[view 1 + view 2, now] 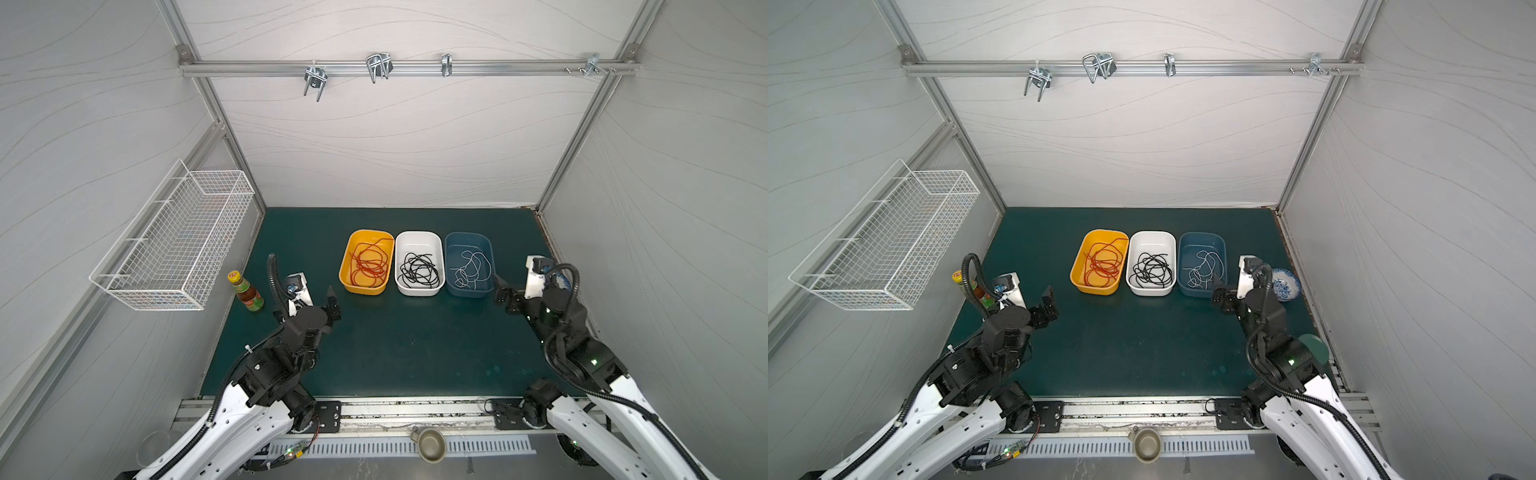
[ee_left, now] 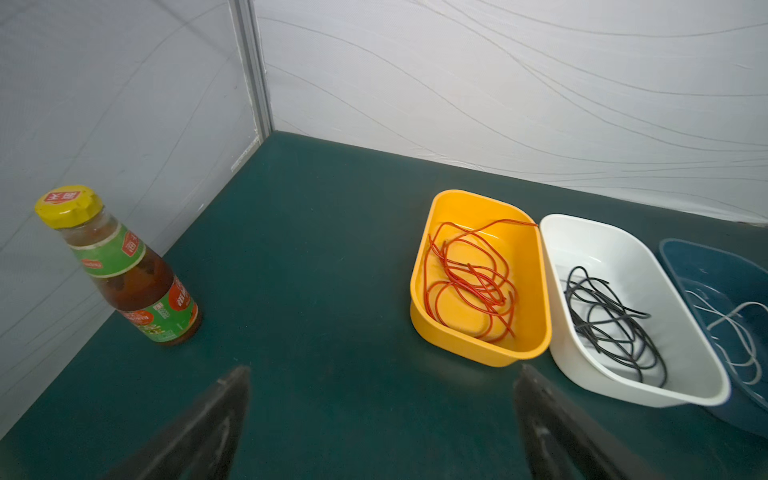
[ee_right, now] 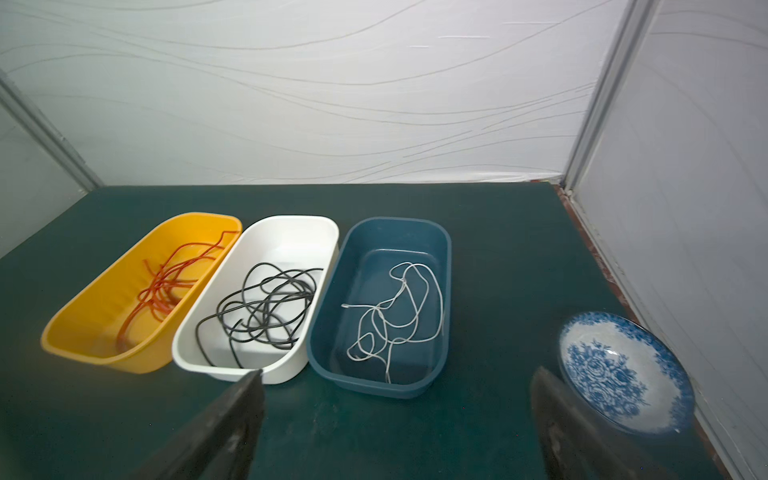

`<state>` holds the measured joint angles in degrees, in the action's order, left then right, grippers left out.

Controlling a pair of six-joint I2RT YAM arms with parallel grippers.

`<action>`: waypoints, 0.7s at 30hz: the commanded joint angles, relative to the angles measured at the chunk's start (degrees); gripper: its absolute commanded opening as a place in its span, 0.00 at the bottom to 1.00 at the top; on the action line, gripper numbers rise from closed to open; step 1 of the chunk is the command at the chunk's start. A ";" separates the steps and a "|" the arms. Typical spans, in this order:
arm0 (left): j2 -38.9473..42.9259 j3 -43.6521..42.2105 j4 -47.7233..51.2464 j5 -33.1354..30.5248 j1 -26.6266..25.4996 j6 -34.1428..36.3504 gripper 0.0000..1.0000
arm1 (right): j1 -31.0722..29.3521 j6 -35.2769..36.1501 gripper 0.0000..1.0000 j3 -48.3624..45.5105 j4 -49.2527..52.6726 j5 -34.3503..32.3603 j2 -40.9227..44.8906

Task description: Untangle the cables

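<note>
Since each colour sits alone in its own tub, you look finished: black cable [image 1: 419,272] in the white tub [image 1: 417,245], red cable [image 1: 370,266] in the yellow tub [image 1: 363,290] left of it, white cable [image 1: 471,270] in the blue tub [image 1: 468,241] right of it. Left jaws and right jaws gape wide, empty, out on either side of the row of tubs, touching nothing.

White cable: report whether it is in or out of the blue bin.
In. The white cable lies in loose loops on the floor of the blue bin, with no part over the rim.
</note>
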<state>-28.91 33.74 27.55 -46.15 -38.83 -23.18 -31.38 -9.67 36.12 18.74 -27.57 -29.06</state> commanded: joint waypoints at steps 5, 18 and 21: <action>-6.23 -3.51 -15.07 3.28 12.22 0.43 1.00 | 0.50 0.70 0.99 -3.89 -5.01 -7.22 1.31; -29.89 -8.01 -47.44 -0.70 20.14 18.01 1.00 | 1.16 4.14 0.99 -11.32 -11.46 -8.99 9.66; -34.68 -6.11 -49.07 -2.70 21.60 16.30 1.00 | 1.05 3.87 0.99 -11.51 -11.27 -8.75 10.25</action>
<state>-61.06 25.52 -12.08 -45.84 -18.48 -9.47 -30.46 -6.81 24.88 10.46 -35.40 -19.62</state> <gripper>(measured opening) 0.996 0.989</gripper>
